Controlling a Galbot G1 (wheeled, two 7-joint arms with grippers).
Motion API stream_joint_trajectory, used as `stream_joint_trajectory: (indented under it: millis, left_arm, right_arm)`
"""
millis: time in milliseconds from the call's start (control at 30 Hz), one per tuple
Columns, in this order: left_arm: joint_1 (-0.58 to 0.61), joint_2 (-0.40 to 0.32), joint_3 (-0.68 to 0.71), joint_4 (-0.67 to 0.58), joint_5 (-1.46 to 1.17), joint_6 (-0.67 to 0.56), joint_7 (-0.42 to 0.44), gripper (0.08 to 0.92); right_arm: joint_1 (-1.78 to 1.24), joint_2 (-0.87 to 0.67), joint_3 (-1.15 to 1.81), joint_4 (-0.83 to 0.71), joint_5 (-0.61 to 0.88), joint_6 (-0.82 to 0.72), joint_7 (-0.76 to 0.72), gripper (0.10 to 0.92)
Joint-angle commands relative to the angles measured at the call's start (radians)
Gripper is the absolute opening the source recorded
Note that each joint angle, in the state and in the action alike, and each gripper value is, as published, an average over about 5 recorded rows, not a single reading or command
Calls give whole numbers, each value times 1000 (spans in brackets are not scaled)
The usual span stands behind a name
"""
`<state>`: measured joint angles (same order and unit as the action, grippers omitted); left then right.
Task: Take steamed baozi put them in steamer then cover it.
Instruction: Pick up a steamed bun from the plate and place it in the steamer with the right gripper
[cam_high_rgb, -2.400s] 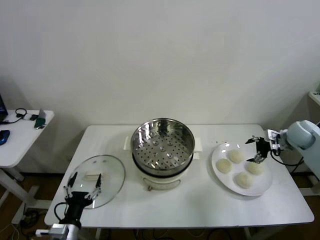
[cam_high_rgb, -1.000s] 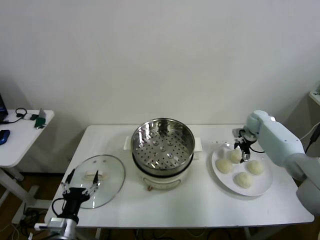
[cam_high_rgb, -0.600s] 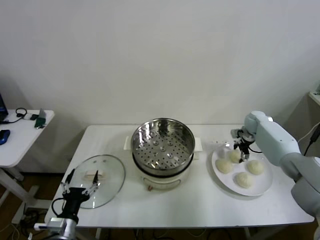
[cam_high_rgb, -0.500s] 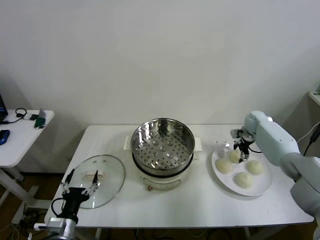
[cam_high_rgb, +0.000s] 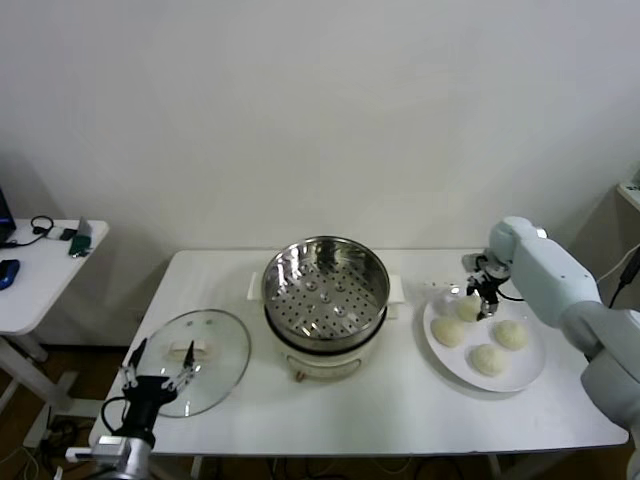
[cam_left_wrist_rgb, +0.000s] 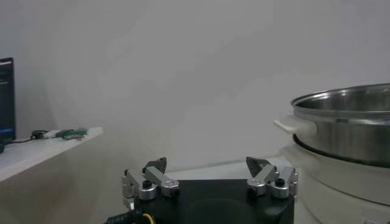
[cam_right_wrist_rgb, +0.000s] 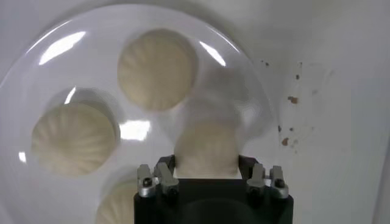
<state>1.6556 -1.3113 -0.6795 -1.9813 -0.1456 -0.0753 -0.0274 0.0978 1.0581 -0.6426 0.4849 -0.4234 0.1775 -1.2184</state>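
Observation:
The steamer (cam_high_rgb: 325, 295) stands mid-table, uncovered, its perforated tray bare; its steel rim also shows in the left wrist view (cam_left_wrist_rgb: 347, 122). The cover (cam_high_rgb: 195, 360) lies flat on the table to its left. Several baozi lie on a white plate (cam_high_rgb: 530, 372). My right gripper (cam_high_rgb: 481, 292) is at the plate's far side, shut on the far baozi (cam_high_rgb: 468, 309). In the right wrist view the gripper (cam_right_wrist_rgb: 205, 163) holds that baozi (cam_right_wrist_rgb: 206, 143) between its fingers, with another baozi (cam_right_wrist_rgb: 157, 69) beyond. My left gripper (cam_high_rgb: 157, 379) is open and empty at the cover's near edge, and it also shows in the left wrist view (cam_left_wrist_rgb: 207, 167).
A white side table (cam_high_rgb: 40, 275) with cables and small items stands at the far left. The white wall is close behind the table. The steamer's base handle (cam_high_rgb: 397, 290) lies between the pot and the plate.
My right gripper swung from the plate's right side to the far baozi, came down and closed round it. The left gripper has barely moved.

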Motion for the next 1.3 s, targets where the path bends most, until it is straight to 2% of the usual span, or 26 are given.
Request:
stream_joint_trajectory:
  millis: [33, 300, 567, 900, 1300]
  left_arm:
    - [3, -1, -3, -1, 0, -1, 0, 823]
    - [8, -1, -6, 2, -2, -7, -1, 823]
    - [4, -4, 6, 2, 0, -9, 0, 823]
    - [9, -3, 15, -2, -2, -14, 0, 823]
    - [12, 0, 15, -7, -10, -16, 0, 823]
  right_arm:
    - [65, -17, -79, 54, 63, 26, -26, 685]
    - [357, -37, -392, 242, 270, 90, -66, 687]
    - [590, 60, -560, 403, 322, 202, -72, 694]
    - [617, 256, -564, 516, 238, 309, -45, 688]
    - [383, 407, -433, 432, -100, 423, -2, 687]
